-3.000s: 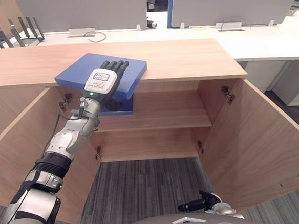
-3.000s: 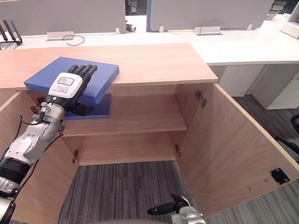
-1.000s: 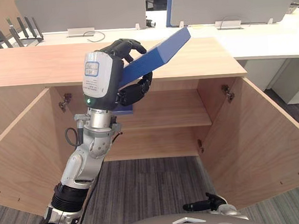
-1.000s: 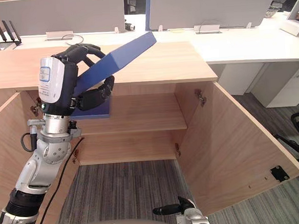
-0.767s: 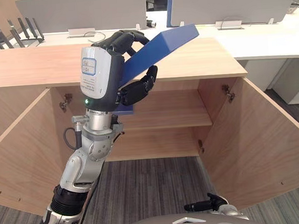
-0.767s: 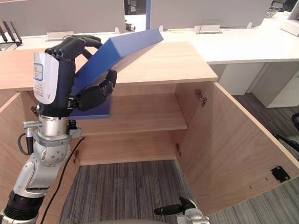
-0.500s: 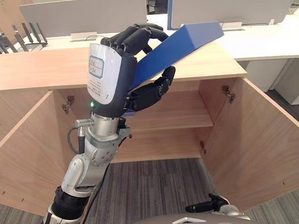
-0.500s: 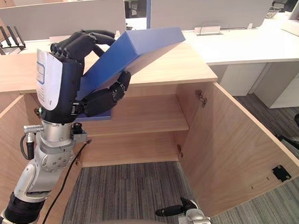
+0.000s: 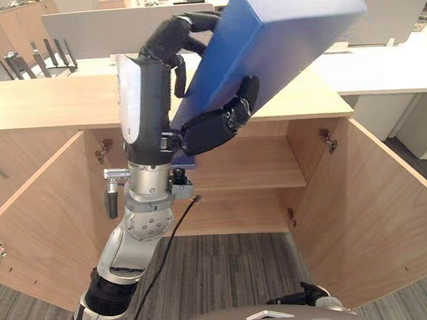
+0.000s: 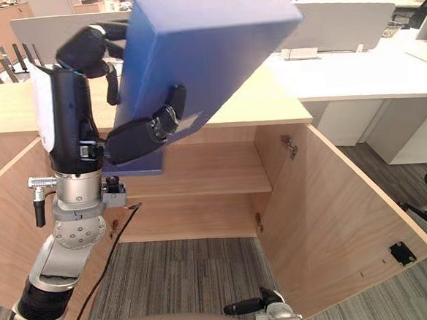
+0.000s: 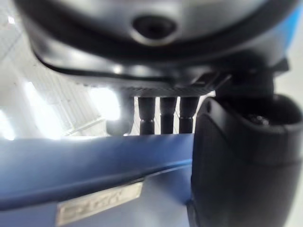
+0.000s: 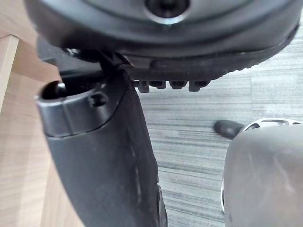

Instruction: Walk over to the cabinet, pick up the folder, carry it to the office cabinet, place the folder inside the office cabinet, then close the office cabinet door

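We got a decent look at the left arm (image 9: 135, 239). It was silver-grey, built from rounded metal segments, with small screws round the ball-shaped wrist joint and a ribbed black collar lower down. A thin black cable ran off the wrist, next to a stubby black-tipped plug. The left hand (image 9: 154, 98) was dark with a white cover plate on its back, and its fingers (image 9: 211, 127) were chunky, black and segmented. The right hand (image 10: 247, 305) looked just as dark, on a silver wrist.
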{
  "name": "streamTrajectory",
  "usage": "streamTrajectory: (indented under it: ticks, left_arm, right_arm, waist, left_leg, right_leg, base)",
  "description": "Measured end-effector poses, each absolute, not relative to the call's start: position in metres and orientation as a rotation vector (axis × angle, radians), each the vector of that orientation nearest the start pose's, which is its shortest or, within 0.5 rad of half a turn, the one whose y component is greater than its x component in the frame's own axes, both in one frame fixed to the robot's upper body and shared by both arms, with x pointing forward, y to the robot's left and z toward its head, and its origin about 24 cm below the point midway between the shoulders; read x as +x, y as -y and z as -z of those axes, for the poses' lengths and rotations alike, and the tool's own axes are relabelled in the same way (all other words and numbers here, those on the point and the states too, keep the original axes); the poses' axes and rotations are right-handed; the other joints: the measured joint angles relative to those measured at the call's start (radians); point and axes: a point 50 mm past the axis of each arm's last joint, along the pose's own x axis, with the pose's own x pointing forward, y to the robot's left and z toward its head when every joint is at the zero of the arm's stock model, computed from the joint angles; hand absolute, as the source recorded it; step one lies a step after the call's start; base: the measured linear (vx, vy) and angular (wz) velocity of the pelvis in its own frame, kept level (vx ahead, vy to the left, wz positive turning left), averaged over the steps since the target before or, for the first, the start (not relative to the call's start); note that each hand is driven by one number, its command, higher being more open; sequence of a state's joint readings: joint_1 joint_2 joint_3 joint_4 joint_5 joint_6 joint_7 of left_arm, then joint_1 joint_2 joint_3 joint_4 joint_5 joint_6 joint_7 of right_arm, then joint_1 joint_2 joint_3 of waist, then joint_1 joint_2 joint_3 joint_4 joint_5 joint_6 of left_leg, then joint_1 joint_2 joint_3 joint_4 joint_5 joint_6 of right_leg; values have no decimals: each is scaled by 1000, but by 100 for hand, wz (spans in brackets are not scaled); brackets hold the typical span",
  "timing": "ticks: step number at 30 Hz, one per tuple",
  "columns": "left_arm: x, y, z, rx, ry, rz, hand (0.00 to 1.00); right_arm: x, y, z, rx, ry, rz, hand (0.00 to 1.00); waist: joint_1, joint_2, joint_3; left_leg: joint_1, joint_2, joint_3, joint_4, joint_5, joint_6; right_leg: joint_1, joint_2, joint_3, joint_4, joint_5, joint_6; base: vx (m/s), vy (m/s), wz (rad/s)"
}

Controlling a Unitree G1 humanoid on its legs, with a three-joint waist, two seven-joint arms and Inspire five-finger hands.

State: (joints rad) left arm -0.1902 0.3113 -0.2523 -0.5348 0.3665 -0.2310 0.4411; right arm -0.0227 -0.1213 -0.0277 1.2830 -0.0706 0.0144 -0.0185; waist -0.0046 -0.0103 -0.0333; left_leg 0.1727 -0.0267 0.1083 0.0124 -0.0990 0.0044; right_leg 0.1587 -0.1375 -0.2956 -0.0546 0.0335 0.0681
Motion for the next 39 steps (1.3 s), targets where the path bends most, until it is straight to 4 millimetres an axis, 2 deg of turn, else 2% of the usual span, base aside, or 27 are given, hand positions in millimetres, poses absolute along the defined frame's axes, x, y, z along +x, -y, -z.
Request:
streamTrajectory:
  ticks: [4, 5, 11, 18, 21, 24, 25, 26, 27, 29, 30, 31, 32, 33, 35, 36, 38, 39]
  left_arm:
    - [217, -131, -216, 104, 996, -140, 0]
    - [219, -136, -217, -10, 968, -148, 0]
    - [226, -153, -212, -274, 881, -187, 0]
    - [230, -171, -208, -395, 848, -253, 0]
    - [229, -177, -208, -422, 852, -277, 0]
    - [227, -182, -209, -429, 865, -297, 0]
    - [227, -183, -210, -430, 873, -300, 0]
    - [224, -186, -211, -432, 887, -306, 0]
    - [223, -187, -212, -432, 895, -309, 0]
    - [216, -193, -217, -428, 933, -331, 0]
    - [213, -196, -217, -425, 944, -340, 0]
    - [207, -200, -216, -421, 960, -360, 0]
    - [204, -203, -216, -423, 963, -368, 0]
    - [201, -207, -214, -423, 964, -385, 0]
    - [199, -212, -213, -417, 964, -412, 0]
    - [198, -213, -213, -415, 966, -417, 0]
    - [198, -214, -213, -412, 968, -423, 0]
    - [198, -214, -213, -413, 967, -421, 0]
  right_arm:
    - [85, 200, 170, -161, -1276, 67, 100]
    - [84, 200, 171, -160, -1277, 67, 100]
    - [83, 198, 171, -163, -1281, 57, 100]
    - [90, 195, 170, -147, -1251, 57, 100]
    - [98, 188, 167, -130, -1209, 45, 100]
    - [128, 168, 153, -8, -1047, 50, 100]
    - [143, 163, 144, 45, -968, 53, 100]
    - [171, 157, 123, 101, -818, 46, 100]
    - [181, 156, 112, 114, -753, 43, 100]
    - [221, 155, 61, 221, -461, 48, 100]
    - [228, 156, 47, 260, -384, 52, 100]
    - [240, 159, 19, 328, -239, 59, 100]
    - [244, 161, 5, 357, -166, 64, 100]
    - [251, 165, -18, 401, -41, 72, 100]
    - [264, 169, -54, 435, 127, 80, 100]
    - [266, 170, -63, 437, 165, 81, 100]
    - [273, 171, -95, 435, 290, 61, 100]
    - [274, 170, -101, 427, 316, 53, 100]
  waist:
    - [0, -1, 0]
    - [1, -3, -1]
    - [1, -12, -7]
    - [2, -14, -7]
    - [3, -14, -7]
    - [1, -14, -6]
    - [1, -14, -6]
    - [0, -13, -6]
    - [0, -13, -5]
    - [0, -15, -1]
    - [1, -15, 0]
    - [1, -13, 1]
    - [2, -13, 1]
    - [1, -14, 2]
    - [2, -22, 9]
    - [2, -25, 13]
    - [2, -31, 24]
    - [1, -31, 25]
  left_leg:
    - [0, 0, -1, 0, 0, 0]
    - [-1, 0, -1, 0, 0, 0]
    - [-4, 0, -7, 0, 1, 1]
    - [-9, 0, -18, 0, 2, 2]
    - [-11, 0, -20, 0, 2, 2]
    - [-11, 1, -18, -1, 2, 3]
    - [-10, 1, -17, -1, 2, 3]
    - [-10, 1, -15, -1, 2, 3]
    - [-10, 1, -15, -1, 2, 3]
    - [-10, 1, -16, -1, 2, 3]
    - [-10, 2, -16, 0, 2, 3]
    - [-10, 2, -17, 0, 2, 3]
    - [-10, 2, -17, 0, 2, 3]
    - [-10, 2, -18, 0, 2, 3]
    - [-8, 2, -18, 0, 2, 3]
    - [-7, 1, -18, 1, 2, 3]
    - [-7, 1, -16, 2, 2, 3]
    - [-7, 1, -16, 2, 2, 3]
  right_leg:
    - [0, 0, 0, 0, 0, 0]
    - [0, 0, -1, 1, -1, -1]
    - [0, 0, -2, 1, -1, -2]
    - [0, 0, -2, 1, -3, -5]
    - [-1, 1, -1, 0, -3, -5]
    - [-2, 2, 0, 0, -3, -5]
    - [-2, 2, 0, 0, -3, -5]
    - [-3, 2, 2, 1, -3, -5]
    - [-3, 1, 2, 1, -3, -5]
    - [-4, 2, 1, 1, -3, -5]
    - [-5, 2, 1, 1, -3, -5]
    - [-4, 2, 0, 1, -3, -5]
    - [-4, 2, 0, 0, -3, -5]
    - [-3, 2, 0, 0, -3, -5]
    - [-1, 2, 0, 0, -3, -5]
    - [-1, 2, 1, 1, -3, -5]
    - [0, 2, 2, 1, -3, -5]
    - [0, 2, 3, 1, -3, -5]
  base:
    - [0, 0, 0]
    - [0, 0, 0]
    - [0, 0, 1]
    - [-10, -8, 5]
    - [-5, -4, 1]
    - [-11, -8, 0]
    - [0, 0, 0]
    - [0, 0, 0]
    - [0, 0, 0]
    - [0, 0, 0]
    - [0, 0, 0]
    - [0, 0, 0]
    - [0, 0, 4]
    - [0, 0, 0]
    - [0, 0, 0]
    - [0, 0, 0]
    - [0, 0, -2]
    - [0, 0, 0]
